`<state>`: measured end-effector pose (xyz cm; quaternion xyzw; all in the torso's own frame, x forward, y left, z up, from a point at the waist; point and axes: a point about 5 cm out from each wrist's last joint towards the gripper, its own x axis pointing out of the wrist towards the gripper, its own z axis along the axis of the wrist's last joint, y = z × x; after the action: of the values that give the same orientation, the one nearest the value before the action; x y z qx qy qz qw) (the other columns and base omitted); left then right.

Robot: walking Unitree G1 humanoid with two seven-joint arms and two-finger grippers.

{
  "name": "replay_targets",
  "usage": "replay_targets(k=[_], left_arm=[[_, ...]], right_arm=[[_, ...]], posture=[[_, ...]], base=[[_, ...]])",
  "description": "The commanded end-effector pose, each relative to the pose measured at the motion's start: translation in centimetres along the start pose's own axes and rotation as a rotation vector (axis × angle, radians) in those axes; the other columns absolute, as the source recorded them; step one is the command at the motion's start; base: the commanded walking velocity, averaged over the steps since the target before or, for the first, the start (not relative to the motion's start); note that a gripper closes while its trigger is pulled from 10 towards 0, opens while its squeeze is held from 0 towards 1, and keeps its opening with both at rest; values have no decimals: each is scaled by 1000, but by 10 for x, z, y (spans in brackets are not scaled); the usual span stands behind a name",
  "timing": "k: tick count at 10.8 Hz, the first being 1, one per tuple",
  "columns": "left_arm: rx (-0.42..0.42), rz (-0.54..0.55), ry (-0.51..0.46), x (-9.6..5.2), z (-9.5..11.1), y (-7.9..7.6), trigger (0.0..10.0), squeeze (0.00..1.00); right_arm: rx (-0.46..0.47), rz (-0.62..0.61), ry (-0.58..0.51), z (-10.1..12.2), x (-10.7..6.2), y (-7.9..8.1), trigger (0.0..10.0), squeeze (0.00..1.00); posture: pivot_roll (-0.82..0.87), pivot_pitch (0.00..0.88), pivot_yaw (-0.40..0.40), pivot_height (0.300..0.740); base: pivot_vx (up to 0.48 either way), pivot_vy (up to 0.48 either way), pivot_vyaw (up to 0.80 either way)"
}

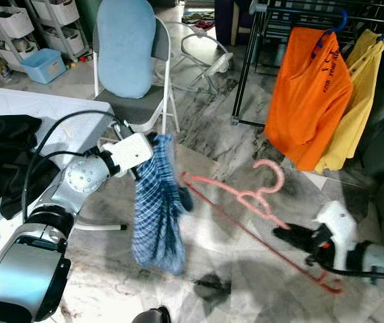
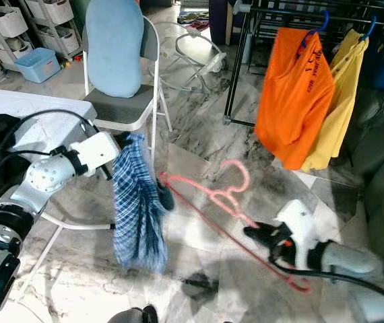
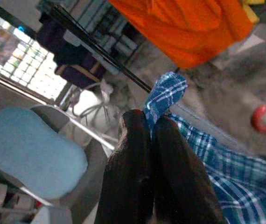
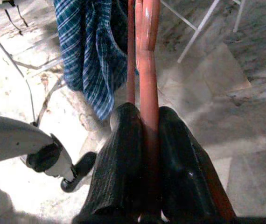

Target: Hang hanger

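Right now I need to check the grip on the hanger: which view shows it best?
The right wrist view: the right claw is shut on the pink hanger, whose bar runs between its fingers. The eye views show the whole hanger held out over the floor, one end beside the blue plaid garment. The left wrist view catches its hook tip.

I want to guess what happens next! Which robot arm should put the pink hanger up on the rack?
Probably the right. The right gripper is shut on the pink hanger, on the side of the rack where the orange shirt hangs. The left gripper is busy pinching the blue checked cloth.
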<state>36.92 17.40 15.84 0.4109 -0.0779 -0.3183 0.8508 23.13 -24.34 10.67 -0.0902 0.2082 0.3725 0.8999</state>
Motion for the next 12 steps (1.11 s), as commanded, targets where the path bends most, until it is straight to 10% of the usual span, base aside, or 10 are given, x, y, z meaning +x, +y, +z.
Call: replay_targets(k=[1, 12], left_arm=[[22, -4, 9, -1, 0, 4, 10000, 0], [-52, -82, -151, 8, 18, -19, 10000, 0]], right_arm=[[-25, 27, -18, 7, -3, 3, 10000, 0], [-50, 83, -5, 5, 28, 3, 10000, 0]], posture=[[-98, 138, 67, 740], [-79, 158, 78, 740]], base=[[0, 0, 0], [0, 0, 0]])
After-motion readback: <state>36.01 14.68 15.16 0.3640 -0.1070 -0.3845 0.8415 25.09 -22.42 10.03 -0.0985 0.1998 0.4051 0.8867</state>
